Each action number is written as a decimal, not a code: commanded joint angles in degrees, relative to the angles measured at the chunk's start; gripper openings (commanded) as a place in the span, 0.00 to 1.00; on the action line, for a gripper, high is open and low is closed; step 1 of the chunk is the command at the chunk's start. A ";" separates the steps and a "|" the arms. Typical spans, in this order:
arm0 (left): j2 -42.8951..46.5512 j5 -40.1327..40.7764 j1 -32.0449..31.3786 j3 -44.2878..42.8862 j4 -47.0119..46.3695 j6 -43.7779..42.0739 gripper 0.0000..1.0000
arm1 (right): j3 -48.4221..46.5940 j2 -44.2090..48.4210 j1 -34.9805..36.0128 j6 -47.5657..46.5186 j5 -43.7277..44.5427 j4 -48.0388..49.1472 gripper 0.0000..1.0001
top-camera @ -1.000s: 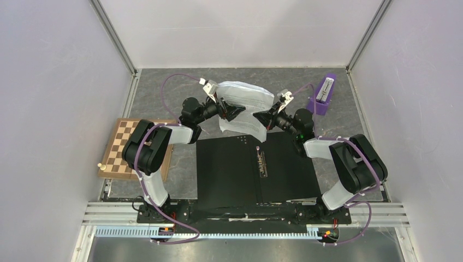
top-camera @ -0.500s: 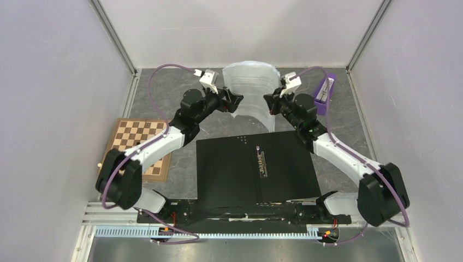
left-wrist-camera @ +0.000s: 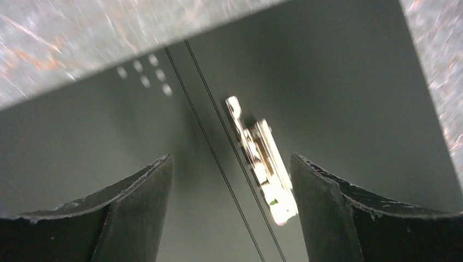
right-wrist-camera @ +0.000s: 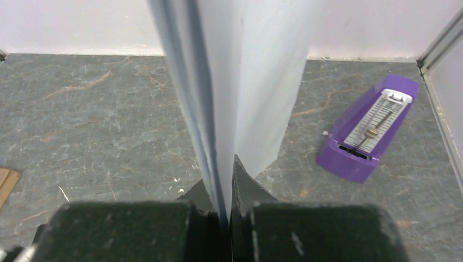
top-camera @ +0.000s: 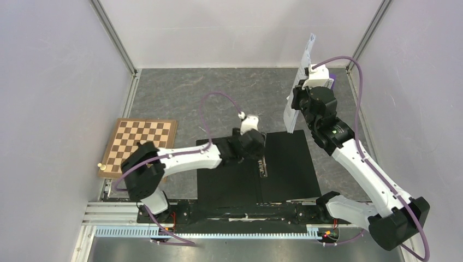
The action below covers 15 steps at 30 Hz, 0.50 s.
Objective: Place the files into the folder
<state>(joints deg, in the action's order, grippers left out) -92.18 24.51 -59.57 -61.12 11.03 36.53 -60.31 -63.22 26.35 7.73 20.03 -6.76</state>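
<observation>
R gripper point(right-wrist-camera: 225, 212) clamping files point(right-wrist-camera: 245, 82), upright; folder point(top-camera: 289, 169) open

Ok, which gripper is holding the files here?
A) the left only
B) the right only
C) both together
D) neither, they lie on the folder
B: the right gripper is shut on the files, held upright, while the left gripper hangs open over the folder and its metal clip.
</observation>
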 commanded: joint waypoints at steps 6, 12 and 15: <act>-8.25 13.87 -10.42 -7.64 10.04 16.58 0.85 | -1.90 4.46 0.07 -1.39 2.50 -5.25 0.00; -11.77 12.36 -10.91 -9.70 7.05 15.56 0.70 | -1.56 5.38 0.11 -1.22 2.43 -5.41 0.00; -13.37 11.28 -11.06 -11.21 6.16 14.89 0.63 | -1.87 5.49 0.08 -1.61 2.79 -5.82 0.00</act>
<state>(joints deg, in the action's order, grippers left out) -103.63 33.91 -70.15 -68.77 18.98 49.32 -60.36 -59.29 26.35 7.33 21.56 -13.61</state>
